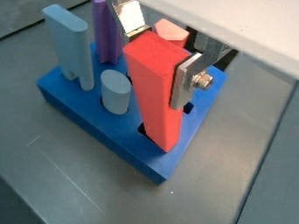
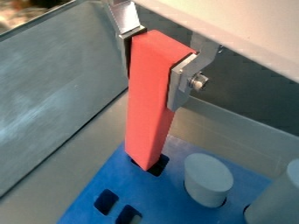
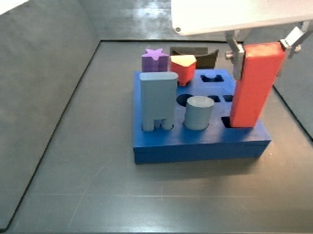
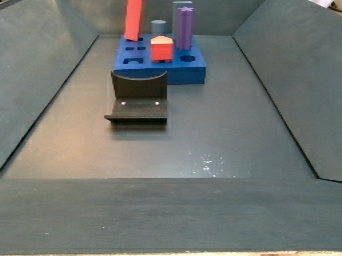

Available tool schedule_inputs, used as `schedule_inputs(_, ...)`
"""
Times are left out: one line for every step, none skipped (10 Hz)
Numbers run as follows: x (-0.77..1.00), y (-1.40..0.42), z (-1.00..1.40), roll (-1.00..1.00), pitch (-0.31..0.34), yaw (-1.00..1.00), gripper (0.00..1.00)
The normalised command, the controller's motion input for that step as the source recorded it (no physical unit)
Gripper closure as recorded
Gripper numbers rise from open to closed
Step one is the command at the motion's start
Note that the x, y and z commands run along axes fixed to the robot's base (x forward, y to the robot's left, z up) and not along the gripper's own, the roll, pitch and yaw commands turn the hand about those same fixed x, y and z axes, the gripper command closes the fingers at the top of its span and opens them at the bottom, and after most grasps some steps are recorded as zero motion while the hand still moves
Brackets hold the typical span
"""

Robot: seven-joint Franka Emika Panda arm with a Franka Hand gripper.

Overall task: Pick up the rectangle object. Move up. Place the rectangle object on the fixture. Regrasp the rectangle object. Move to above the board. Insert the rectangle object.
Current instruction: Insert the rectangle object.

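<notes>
The red rectangle object [image 1: 158,92] stands upright, and its lower end is at the edge of a dark hole near a corner of the blue board [image 1: 111,131]. My gripper [image 1: 160,48] is shut on its upper part, with a silver finger [image 1: 187,80] flat against each side. Both wrist views show this hold; in a wrist view the block [image 2: 149,96] meets the hole in the board [image 2: 176,206]. In a side view the gripper [image 3: 261,46] holds the block [image 3: 254,91] at the board's [image 3: 196,146] right edge. The dark fixture [image 4: 139,97] stands empty in front of the board [image 4: 187,68].
The board also carries a light-blue arch block [image 3: 156,101], a grey-blue cylinder [image 3: 199,112], a purple star peg [image 3: 154,59] and a short red shield peg [image 3: 184,69]. Grey sloped walls [image 4: 54,110] enclose the floor on all sides.
</notes>
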Motion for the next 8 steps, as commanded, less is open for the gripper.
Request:
schedule_inputs(-0.02, 0.18, -0.43, -0.12, -0.054, 0.00, 1.00)
schedule_inputs(0.00, 0.23, -0.60, -0.27, 0.000, 0.05, 1.00)
schedule_inputs(0.00, 0.17, -0.46, -0.28, 0.033, 0.25, 1.00)
schedule_inputs(0.00, 0.12, -0.37, -0.25, 0.043, 0.27, 1.00)
schedule_inputs(0.00, 0.08, -0.31, -0.24, 0.051, 0.37, 1.00)
schedule_inputs(0.00, 0.07, -0.17, -0.21, 0.010, 0.41, 1.00)
schedule_inputs(0.00, 0.12, -0.06, -0.22, 0.000, 0.48, 1.00)
schedule_inputs(0.00, 0.04, -0.14, -0.22, 0.000, 0.40, 1.00)
